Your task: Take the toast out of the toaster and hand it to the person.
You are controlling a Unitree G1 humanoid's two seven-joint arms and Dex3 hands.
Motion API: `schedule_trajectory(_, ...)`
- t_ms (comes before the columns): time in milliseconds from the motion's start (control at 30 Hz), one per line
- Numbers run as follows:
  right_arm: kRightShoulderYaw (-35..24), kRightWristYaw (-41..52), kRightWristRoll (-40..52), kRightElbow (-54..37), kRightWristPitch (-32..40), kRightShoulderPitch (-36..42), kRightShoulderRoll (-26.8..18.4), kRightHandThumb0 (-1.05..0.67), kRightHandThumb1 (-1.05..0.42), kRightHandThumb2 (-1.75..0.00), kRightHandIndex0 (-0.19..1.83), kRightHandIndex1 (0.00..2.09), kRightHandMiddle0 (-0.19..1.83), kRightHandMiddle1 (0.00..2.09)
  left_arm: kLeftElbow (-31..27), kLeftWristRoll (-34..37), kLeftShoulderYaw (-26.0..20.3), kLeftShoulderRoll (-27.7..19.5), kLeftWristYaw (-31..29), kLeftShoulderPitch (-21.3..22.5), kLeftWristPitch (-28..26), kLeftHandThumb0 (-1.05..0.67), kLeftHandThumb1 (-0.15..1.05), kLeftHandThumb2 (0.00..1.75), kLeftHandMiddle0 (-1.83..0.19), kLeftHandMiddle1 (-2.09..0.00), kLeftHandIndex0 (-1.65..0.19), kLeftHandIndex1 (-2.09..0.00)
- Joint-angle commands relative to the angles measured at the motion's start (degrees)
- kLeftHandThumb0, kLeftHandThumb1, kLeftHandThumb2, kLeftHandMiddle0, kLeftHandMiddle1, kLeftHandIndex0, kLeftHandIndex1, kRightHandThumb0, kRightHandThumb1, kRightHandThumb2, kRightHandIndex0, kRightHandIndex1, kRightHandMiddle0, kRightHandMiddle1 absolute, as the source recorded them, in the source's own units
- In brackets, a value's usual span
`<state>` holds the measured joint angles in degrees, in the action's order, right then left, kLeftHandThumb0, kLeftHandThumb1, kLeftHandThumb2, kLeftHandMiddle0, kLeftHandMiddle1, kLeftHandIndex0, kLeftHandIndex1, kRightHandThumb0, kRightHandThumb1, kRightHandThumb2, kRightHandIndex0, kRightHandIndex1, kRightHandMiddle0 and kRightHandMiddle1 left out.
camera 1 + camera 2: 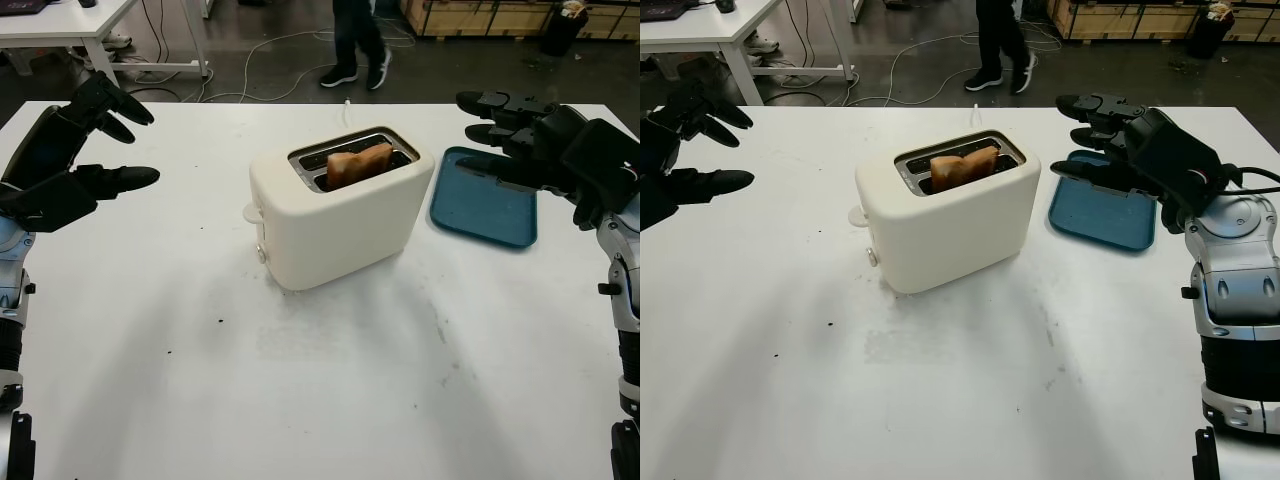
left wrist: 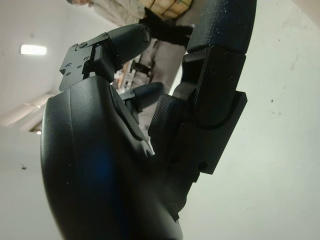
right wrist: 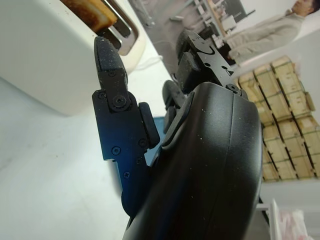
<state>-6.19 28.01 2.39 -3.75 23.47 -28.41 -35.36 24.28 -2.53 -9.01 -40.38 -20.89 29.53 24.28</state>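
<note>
Right hand [image 1: 1110,135] is raised at the right side of the table, holding nothing, fingers extended and pointing left toward the toaster; it hangs over the far part of the blue tray [image 1: 1105,215], not touching it as far as can be judged. In the right wrist view the thumb [image 3: 117,107] stands straight out from the black shell, with the toaster wall and a browned toast edge just past it. Left hand [image 1: 85,150] is raised at the far left of the table, open, palm turned toward the toaster, well apart from it. The cream toaster [image 1: 340,215] stands upright near the middle of the white table [image 1: 330,390], turned at an angle, its lever knob [image 1: 251,212] on the left end. The toast [image 1: 358,163] sits in the toaster, leaning across the slots with its top edge above the rim; neither hand touches it. The tray lies flat just right of the toaster, a narrow strip of table between them. Beyond the far table edge a person's legs [image 1: 358,40] stand on the grey floor, cables trailing nearby; a white desk [image 1: 60,25] is at far left.
</note>
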Motion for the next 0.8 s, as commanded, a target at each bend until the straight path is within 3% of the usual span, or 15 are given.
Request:
schedule_trajectory(0, -0.09, 0.24, 0.14, 0.2, -1.48, -0.25, -0.34, -0.44, -0.92, -0.08, 0.12, 0.45, 0.34, 0.0, -0.31, 0.19, -0.34, 0.13, 0.24, -0.47, 0.64, -1.05, 0.92, 0.22, 0.0, -1.65, 0.0, -1.51)
schedule_trajectory(133, -0.09, -0.59, -0.27, 0.08, -0.95, -0.67, -0.12, -0.4, -0.89, -0.03, 0.15, 0.46, 0.36, 0.02, -0.49, 0.06, -0.3, 0.09, 0.3, -0.53, 0.45, -1.05, 0.92, 0.22, 0.0, -1.64, 0.0, -1.5)
schedule_trajectory(333, 0.67, -1.91, -2.15, 3.23, -6.08, -5.16, 0.5, -0.45, -0.81, 0.0, 0.24, 0.47, 0.45, 0.05, -0.39, 0.14, -0.32, 0.16, 0.32, -0.48, 0.57, -1.05, 0.92, 0.24, 0.0, -1.65, 0.0, -1.51)
schedule_trajectory(600, 7.17, -4.44, -11.19, 15.24, -23.72, -18.35, 0.09, -0.27, -0.67, -0.01, 0.72, 0.63, 0.83, 0.2, -0.2, 0.14, -0.26, 0.22, 0.33, -0.53, 0.57, -1.05, 0.92, 0.22, 0.0, -1.64, 0.0, -1.51)
schedule_trajectory(767, 12.16, -4.32, -16.59, 23.56, -28.06, -27.46, 1.38, -0.19, -0.58, 0.0, 0.9, 0.5, 0.96, 0.16, -0.53, 0.62, -0.46, 0.38, 0.24, -0.72, 0.31, -1.05, 0.92, 0.22, 0.0, -1.66, 0.0, -1.53)
